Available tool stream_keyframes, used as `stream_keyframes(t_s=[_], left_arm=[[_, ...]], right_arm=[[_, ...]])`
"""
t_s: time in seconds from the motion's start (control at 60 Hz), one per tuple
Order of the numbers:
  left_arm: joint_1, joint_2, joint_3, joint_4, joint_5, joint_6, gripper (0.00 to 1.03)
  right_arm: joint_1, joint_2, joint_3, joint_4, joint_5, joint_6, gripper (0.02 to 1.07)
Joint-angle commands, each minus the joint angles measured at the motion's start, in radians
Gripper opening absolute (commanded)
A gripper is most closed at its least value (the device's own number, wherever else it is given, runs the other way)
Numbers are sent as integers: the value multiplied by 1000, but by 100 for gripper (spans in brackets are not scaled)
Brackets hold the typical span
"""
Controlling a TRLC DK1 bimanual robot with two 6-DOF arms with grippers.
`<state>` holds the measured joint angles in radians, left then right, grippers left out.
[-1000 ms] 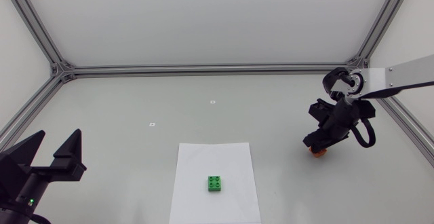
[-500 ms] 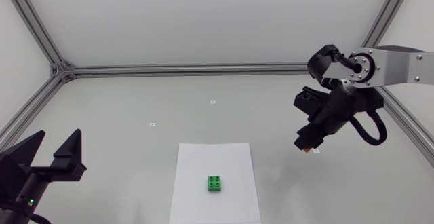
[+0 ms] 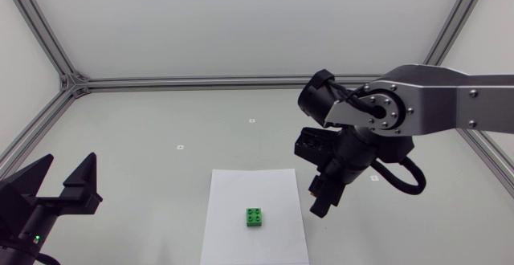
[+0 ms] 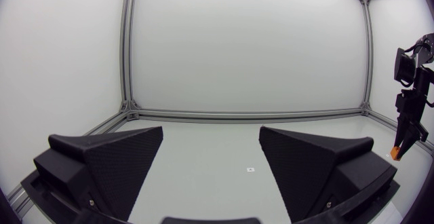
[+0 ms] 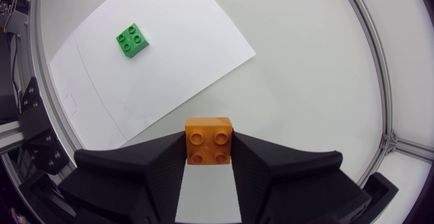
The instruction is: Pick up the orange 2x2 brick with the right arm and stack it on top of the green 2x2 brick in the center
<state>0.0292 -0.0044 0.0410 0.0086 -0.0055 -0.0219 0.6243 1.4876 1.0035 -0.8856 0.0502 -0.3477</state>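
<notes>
**Right claw.** The right claw (image 3: 320, 201) is closed onto the orange 2x2 brick (image 5: 209, 140). Both fingers press against opposite side walls, and the studs face the wrist camera. The fingers stand only as far apart as the brick's width.

**Left claw.** The left claw (image 4: 211, 130) stands wide open and holds nothing, at the near left corner of the tabletop (image 3: 161, 128).

**Location of task items.** The orange brick is held over the right edge of the white sheet (image 3: 265, 185). The green 2x2 brick (image 3: 255, 217) lies studs-up on that sheet, near the claw but not yet beneath it.

**Handling, as judged.**
- The orange brick is taken to be light, rigid moulded plastic with smooth walls.
- Slipping under a weak grip is possible, but crushing is unlikely.
- The present hold on two flat side walls is considered correct, since the underside is left free to seat on the studs.
- Square alignment with the green brick will be needed before pressing down. The green brick is loose and may be pushed aside by an off-centre contact.

**Differences between views.**
- In the head view the orange brick is almost hidden by the claw, with only a sliver showing. The spacing between claw and green brick is plain there.
- The grip itself is shown only by the right wrist view.
- In the left wrist view the right claw appears from the side, with an orange speck at its tip. The green brick is not shown there.
</notes>
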Motion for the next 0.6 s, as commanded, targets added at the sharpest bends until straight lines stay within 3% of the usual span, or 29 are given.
stream_keyframes(t_s=[0.0,0.583], left_arm=[[5,-8,-41,-15,4,13,99],[5,-8,-41,-15,4,13,99]], right_arm=[[52,33,-9,10,5,13,31],[267,168,80,96,5,-123,33]])
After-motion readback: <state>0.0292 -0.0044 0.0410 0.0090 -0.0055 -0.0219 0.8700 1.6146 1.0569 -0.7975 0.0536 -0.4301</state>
